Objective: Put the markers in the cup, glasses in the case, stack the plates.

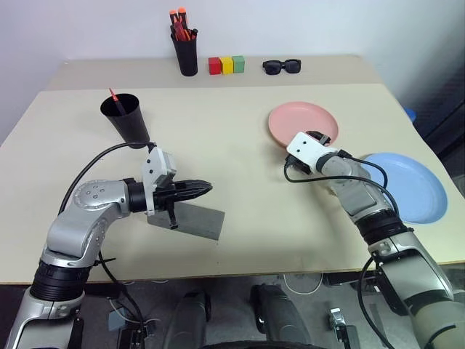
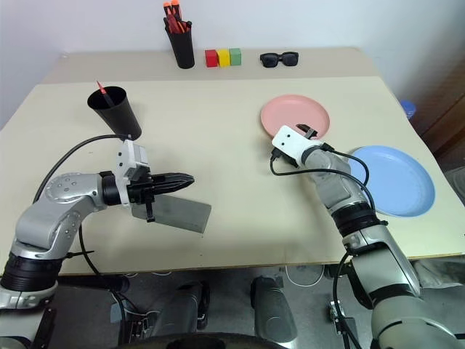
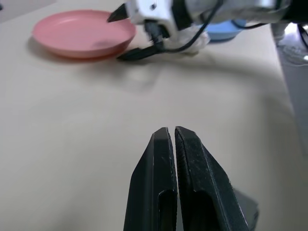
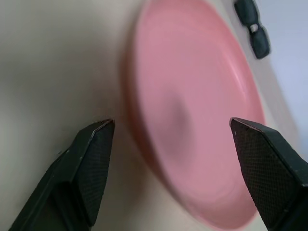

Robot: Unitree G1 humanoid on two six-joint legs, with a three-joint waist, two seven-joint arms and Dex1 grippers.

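Landmark: pink plate (image 1: 301,122) on the table (image 1: 218,145). Right gripper (image 4: 171,132) at its near rim, fingers spread wide, one each side of the edge, nothing clamped. Light blue plate (image 1: 410,185) just right of the pink one, apart. Grey case (image 1: 192,218) lies closed well to its left; left gripper (image 1: 203,188) above it, fingers pressed together, empty. Black cup (image 1: 125,116) far left, red marker (image 1: 113,94) inside.

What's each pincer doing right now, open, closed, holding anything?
Left pincer: closed, holding nothing, above the grey case.
Right pincer: open, empty, at the pink plate.
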